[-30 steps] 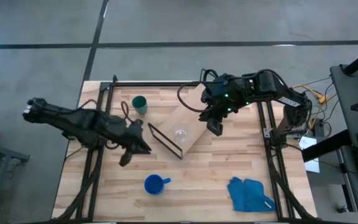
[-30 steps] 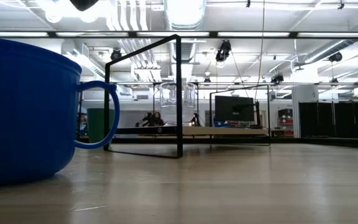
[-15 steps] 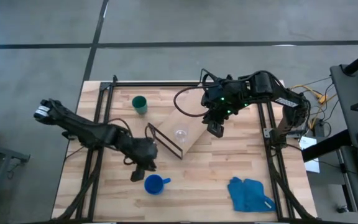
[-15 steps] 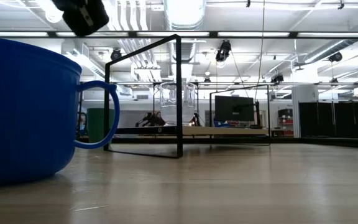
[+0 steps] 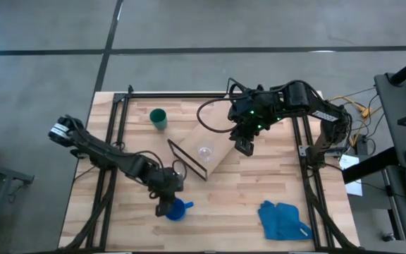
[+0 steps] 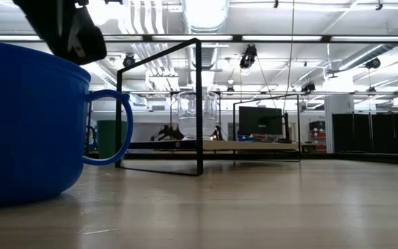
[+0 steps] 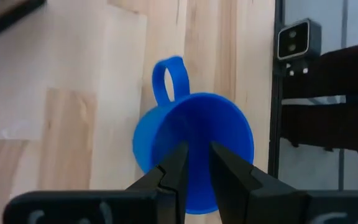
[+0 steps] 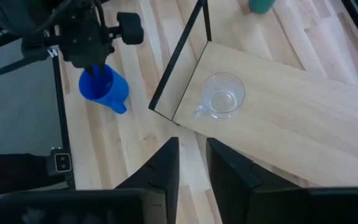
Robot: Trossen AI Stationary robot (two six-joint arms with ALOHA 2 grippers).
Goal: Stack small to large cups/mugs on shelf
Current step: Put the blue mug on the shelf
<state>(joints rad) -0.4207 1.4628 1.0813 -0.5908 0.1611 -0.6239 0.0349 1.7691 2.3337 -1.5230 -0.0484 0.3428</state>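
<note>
The blue mug (image 5: 177, 209) stands on the table near its front edge, handle toward the right; it fills the left of the low view (image 6: 26, 124). My left gripper (image 5: 166, 200) hangs just above its rim (image 7: 196, 149), fingers a narrow gap apart, and I cannot tell whether they touch it. The clear glass cup (image 5: 204, 152) stands on the shelf board (image 5: 220, 137), near its black wire frame (image 5: 187, 159). The dark green cup (image 5: 158, 118) stands on the table at the far left. My right gripper (image 5: 244, 145) hovers over the shelf's right part, narrowly open and empty.
A blue cloth (image 5: 284, 220) lies at the near right of the table. The shelf lies slantwise across the table's middle. Black rails (image 5: 111, 176) run along the table's left and right sides. Bare wood shows between the mug and the cloth.
My left gripper has gone toward the table's near edge and right, and down, from beside the shelf's wire frame to just above the blue mug. The mug, the glass cup and the shelf have stayed put.
</note>
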